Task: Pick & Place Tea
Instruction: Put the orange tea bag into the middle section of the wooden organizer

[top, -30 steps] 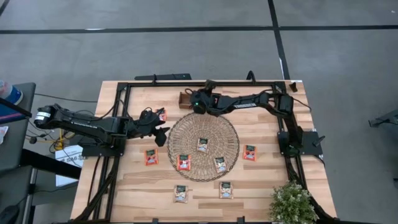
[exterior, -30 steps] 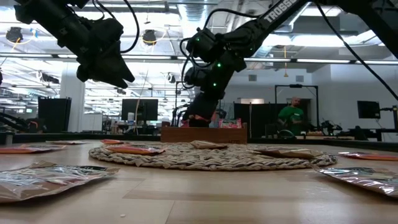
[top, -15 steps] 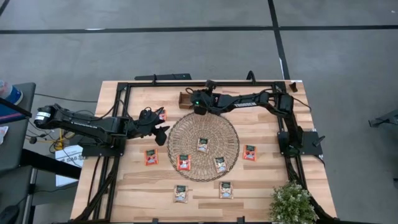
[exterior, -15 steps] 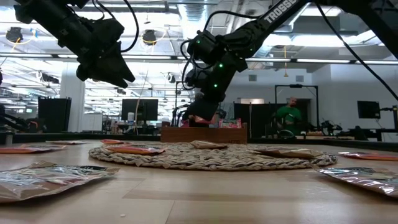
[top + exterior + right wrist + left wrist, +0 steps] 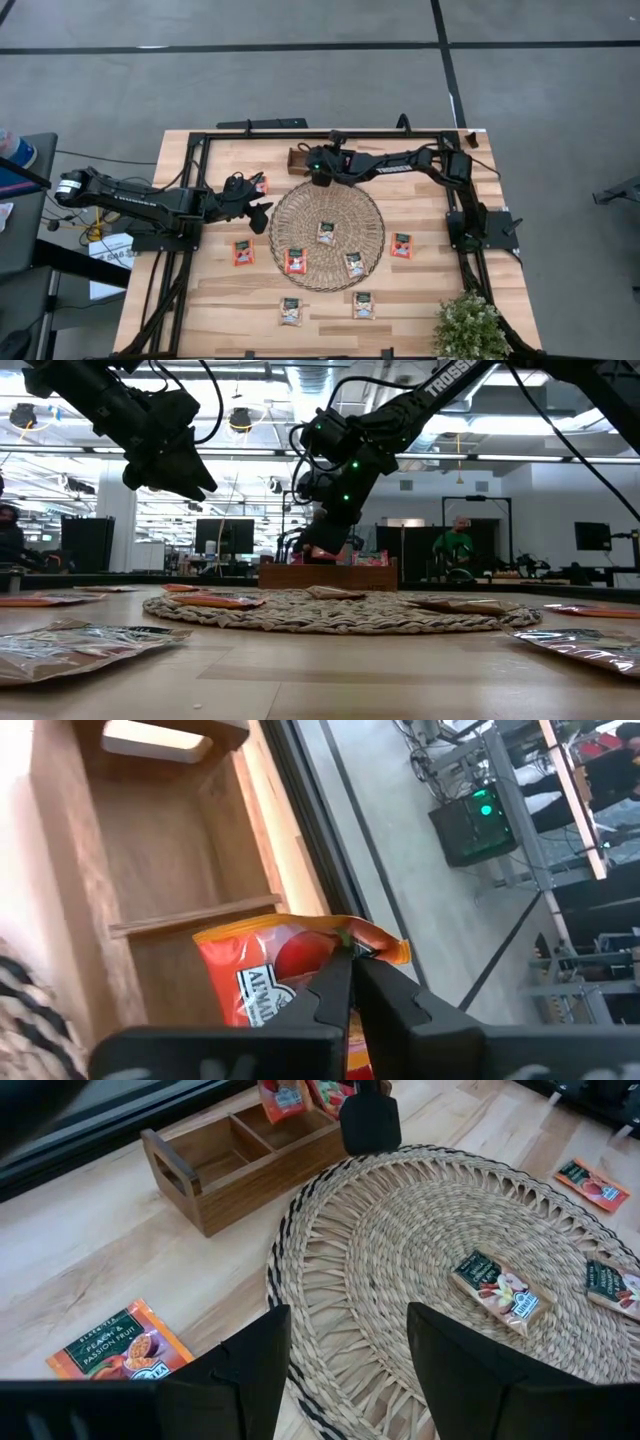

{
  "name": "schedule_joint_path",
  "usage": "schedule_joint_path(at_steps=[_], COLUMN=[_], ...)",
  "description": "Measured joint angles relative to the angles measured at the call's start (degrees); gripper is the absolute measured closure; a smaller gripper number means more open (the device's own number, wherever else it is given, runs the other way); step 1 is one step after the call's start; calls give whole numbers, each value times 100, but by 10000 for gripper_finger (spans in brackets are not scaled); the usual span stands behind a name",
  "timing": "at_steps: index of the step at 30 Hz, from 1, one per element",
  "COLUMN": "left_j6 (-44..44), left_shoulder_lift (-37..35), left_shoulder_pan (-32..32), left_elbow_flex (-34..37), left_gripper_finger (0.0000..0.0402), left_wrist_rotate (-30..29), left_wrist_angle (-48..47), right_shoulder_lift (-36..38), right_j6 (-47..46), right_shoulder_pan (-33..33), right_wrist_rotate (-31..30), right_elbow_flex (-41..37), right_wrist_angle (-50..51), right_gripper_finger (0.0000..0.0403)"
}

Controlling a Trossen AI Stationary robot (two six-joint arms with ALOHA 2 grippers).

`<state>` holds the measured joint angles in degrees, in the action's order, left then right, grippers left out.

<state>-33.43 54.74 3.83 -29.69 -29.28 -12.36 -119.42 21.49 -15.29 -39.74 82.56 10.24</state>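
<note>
Placing step: right gripper (image 5: pixel 350 982), fingers pinched on a red-orange tea sachet (image 5: pixel 270 975) over the wooden tray (image 5: pixel 150 870), release due next; left gripper (image 5: pixel 345 1370) gaping empty beside the woven mat (image 5: pixel 420 1230).

It was a large open-plan robotics lab: the wooden bench (image 5: pixel 420 290) sat on a grey concrete floor (image 5: pixel 300 80) marked with dark lines, while behind it stood monitors (image 5: pixel 224 536), ceiling strip lights (image 5: pixel 250 452) (rows of them) and a person (image 5: pixel 453 547) at other workstations.
</note>
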Motion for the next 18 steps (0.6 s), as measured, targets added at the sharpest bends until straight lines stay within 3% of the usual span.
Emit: schedule_joint_path(at_steps=[8,18], left_j6=[1,2], left_shoulder_lift=[0,0], left_shoulder_pan=[1,1], left_elbow_flex=[0,0], left_gripper_finger=[208,208], left_wrist_rotate=[4,10], left_wrist_angle=[0,0], right_shoulder_lift=[2,3], right_j6=[50,331], right_shoulder_pan=[-24,-66], right_wrist_rotate=[217,235], right_elbow_flex=[0,-2], right_wrist_angle=[2,17], right_gripper_finger=[341,334])
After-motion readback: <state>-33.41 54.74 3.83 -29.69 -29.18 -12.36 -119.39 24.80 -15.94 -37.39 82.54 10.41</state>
